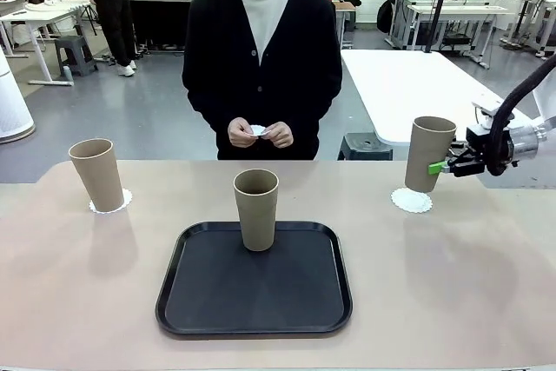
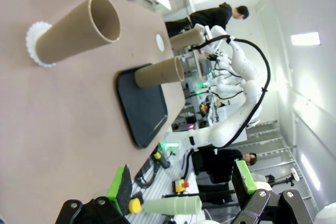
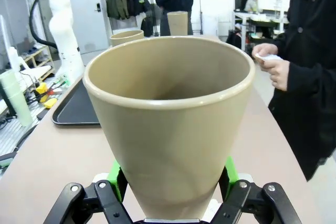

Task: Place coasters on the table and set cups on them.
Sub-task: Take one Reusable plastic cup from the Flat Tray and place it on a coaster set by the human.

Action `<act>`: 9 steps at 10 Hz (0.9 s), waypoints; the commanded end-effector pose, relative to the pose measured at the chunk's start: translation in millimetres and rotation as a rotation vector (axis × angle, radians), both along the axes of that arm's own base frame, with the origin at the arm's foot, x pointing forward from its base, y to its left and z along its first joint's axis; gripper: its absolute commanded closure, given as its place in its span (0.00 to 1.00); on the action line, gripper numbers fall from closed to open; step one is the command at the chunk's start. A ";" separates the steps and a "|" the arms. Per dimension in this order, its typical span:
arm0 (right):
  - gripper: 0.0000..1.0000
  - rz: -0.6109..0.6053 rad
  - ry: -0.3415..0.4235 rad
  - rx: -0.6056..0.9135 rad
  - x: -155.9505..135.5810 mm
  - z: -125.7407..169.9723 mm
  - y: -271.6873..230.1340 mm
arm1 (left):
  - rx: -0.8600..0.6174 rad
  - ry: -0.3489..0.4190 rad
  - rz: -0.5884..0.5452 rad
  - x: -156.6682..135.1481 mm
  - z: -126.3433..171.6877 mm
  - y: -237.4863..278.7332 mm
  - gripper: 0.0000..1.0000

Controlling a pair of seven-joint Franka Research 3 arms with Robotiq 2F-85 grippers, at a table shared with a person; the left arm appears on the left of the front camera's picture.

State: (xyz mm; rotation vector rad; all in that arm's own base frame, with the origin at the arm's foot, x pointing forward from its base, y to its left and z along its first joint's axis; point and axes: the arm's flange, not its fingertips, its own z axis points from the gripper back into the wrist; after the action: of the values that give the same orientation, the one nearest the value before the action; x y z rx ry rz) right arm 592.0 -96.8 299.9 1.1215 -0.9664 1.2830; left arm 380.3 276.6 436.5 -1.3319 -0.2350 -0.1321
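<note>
Left wrist view is showing the left end effector point(image 2: 181, 181) looking along the table point(image 2: 63, 129), its green pads spread wide and nothing lying between them. Moving across the front view, the left cup point(image 1: 97, 175) is standing upright on the left coaster point(image 1: 113, 203) near the table's far left corner, so that pair is looking finished. At the middle, the middle cup point(image 1: 256, 208) is standing by the far edge of the black tray point(image 1: 254, 293). Beyond the table's far edge the person's hands point(image 1: 261, 134) are holding a small white piece point(image 1: 258, 130), probably the third coaster. Toward the far right edge, the right end effector point(image 1: 439, 166) is gripping the right cup point(image 1: 429, 154) low on its wall, with pads pressing on both sides. The cup is leaning slightly, its base sitting at the far rim of the right coaster point(image 1: 411, 201), and it is not clear whether the two are touching. Judging from this, the step in hand is seating this cup. Doing it well is going to mean bringing the cup upright and centring its base so the scalloped edge is showing all round. The cup should be coming straight down without dragging the light paper, with the pads opening only once the base is resting flat.
</note>
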 end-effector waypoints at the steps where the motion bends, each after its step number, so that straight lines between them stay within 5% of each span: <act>1: 0.18 0.047 -0.031 0.040 10.1 -8.5 -2.3 | -0.007 0.002 0.002 -0.8 3.2 0.4 0.00; 9: 0.18 0.016 -0.038 -0.021 19.1 -33.6 0.7 | -0.007 0.002 0.002 -0.8 3.2 0.4 0.00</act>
State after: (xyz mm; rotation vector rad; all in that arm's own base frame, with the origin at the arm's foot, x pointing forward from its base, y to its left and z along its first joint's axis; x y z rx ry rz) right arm 602.1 -95.3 269.5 1.1054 -0.9786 1.3053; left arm 380.3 276.6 436.5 -1.3319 -0.2350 -0.1321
